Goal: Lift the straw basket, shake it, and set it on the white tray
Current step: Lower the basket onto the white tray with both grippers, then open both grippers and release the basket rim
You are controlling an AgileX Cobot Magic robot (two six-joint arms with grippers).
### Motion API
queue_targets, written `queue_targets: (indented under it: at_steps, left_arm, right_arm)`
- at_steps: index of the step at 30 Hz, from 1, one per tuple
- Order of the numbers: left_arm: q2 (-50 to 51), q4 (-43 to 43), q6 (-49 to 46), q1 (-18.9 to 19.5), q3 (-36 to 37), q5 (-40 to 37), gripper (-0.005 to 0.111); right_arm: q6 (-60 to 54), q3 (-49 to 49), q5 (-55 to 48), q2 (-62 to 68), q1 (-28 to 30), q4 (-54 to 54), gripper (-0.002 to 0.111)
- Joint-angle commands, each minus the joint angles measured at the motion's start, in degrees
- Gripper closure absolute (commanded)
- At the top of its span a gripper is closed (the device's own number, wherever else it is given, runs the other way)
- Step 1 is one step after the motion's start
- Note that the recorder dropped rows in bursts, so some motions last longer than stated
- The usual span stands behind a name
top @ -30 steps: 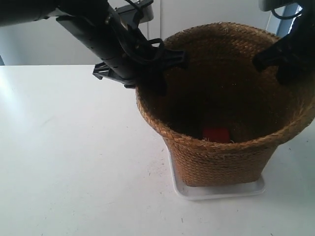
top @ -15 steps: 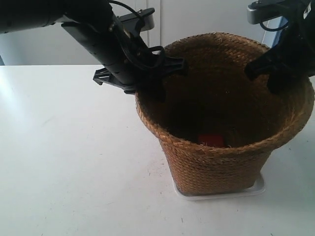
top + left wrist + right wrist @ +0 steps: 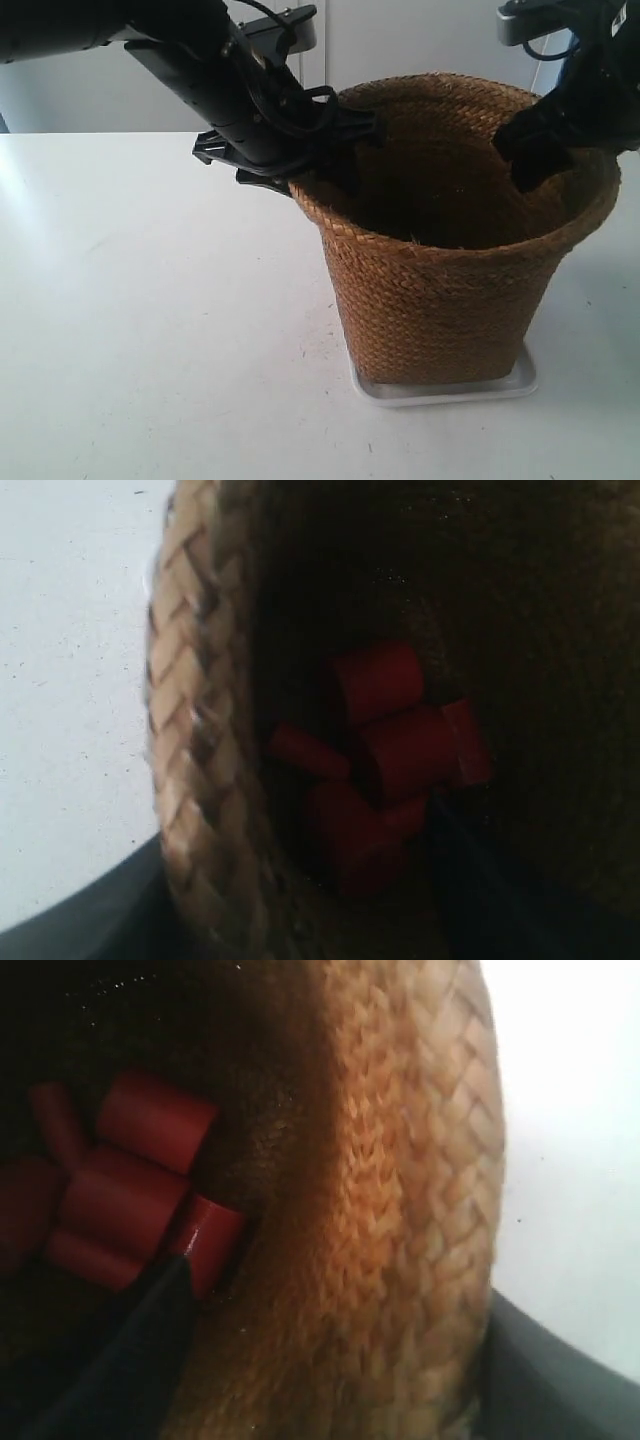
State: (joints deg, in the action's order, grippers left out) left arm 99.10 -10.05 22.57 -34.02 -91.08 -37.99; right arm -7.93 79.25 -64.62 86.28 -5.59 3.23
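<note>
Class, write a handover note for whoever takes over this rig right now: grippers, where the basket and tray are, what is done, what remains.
Left gripper: opening across the rim of the straw basket, one finger inside, one outside.
Right gripper: opening the same way, elsewhere on the rim.
Straw basket: upright on the white tray, red cylinders in its bottom.
Done: basket placed on tray.
Left: likely just finish opening both grippers and draw the arms clear.
</note>
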Motion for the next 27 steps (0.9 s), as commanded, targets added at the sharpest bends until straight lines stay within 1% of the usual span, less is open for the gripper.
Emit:
queue_targets:
  at_steps: [1,6,10,15,22,26,27]
  left_arm:
    - [-0.85,0.19,-0.40,-0.46,-0.40,-0.57,0.037]
    - [-2.13,2.71,-0.52,-0.46,-0.40,-0.43,0.036]
    - [-4.29,6.30,-0.52,-0.46,-0.40,-0.07,0.036]
    - [-7.07,8.24,-0.52,-0.46,-0.40,-0.52,0.036]
    - [-9.17,10.41,-1.76,-0.46,-0.40,-4.23,0.037]
    - [-9.95,10.54,-4.91,-0.46,-0.30,-7.09,0.037]
    - [-10.74,10.54,-5.89,-0.46,-0.30,-8.03,0.037]
  right_arm:
    - [0.73,0.01,1.46,0.14,0.50,-0.03,0.040]
    - [0.51,0.01,4.41,-1.86,0.50,0.16,0.040]
    - [0.70,0.01,7.16,-5.70,0.50,0.16,0.041]
    - [1.82,0.01,8.74,-10.77,0.50,0.16,0.041]
    - [2.23,-0.68,9.15,-16.41,0.50,-0.07,0.041]
    - [3.65,-4.37,10.00,-20.13,0.50,-0.27,0.041]
    - [3.64,-6.80,11.36,-22.17,0.50,-0.41,0.041]
